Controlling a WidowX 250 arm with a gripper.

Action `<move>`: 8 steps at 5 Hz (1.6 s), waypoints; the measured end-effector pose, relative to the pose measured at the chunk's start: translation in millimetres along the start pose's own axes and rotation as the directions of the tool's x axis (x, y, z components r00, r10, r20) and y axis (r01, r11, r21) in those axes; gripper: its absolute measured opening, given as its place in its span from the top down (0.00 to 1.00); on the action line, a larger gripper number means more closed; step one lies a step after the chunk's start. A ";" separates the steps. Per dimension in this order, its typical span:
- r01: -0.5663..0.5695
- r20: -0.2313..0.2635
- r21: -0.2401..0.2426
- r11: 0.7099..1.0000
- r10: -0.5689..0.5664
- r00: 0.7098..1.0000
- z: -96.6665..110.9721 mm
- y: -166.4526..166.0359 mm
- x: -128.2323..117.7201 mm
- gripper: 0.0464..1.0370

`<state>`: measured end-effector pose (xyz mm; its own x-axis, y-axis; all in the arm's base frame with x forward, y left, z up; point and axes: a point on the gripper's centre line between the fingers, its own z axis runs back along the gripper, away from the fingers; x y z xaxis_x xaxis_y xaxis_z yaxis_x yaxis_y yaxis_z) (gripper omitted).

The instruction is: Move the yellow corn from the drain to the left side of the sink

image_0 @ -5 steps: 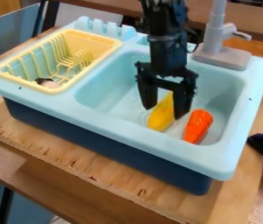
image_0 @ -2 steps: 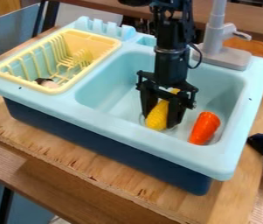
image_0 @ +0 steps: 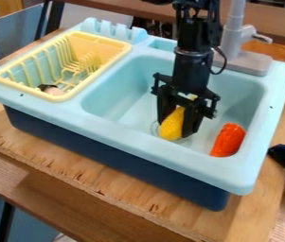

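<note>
Near the front edge of the basin in the toy sink (image_0: 138,144), right of its middle, the yellow corn (image_0: 172,125) lies low between the two fingers of my gripper (image_0: 177,129). Gap narrow, filled by the corn; I read it as closed on it, though grip firmness cannot be judged. Key relation: corn's long axis slants from the front edge toward the far edge and faucet (image_0: 236,38), while the fingers sit across that axis, one per long side. Gripper hangs from above, directly over the corn. Orange carrot (image_0: 228,140) lies apart, beyond the right-hand finger, by the basin's front right corner, slanting much the same way. Yellow dish rack (image_0: 62,98) occupies the sink's left side.
</note>
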<state>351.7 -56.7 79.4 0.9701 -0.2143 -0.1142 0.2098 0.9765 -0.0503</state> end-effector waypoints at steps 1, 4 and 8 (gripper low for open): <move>-0.003 0.041 0.043 0.999 0.001 0.999 23.4 -0.1 -5.3 0.43; -0.147 0.060 0.059 0.987 0.143 0.988 36.5 39.3 -31.9 0.43; -0.138 -0.018 -0.016 0.990 0.138 0.990 1.1 48.6 -24.0 0.43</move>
<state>338.7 -4.1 80.8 0.9873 -0.0780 -0.1383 0.0716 0.9962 -0.0502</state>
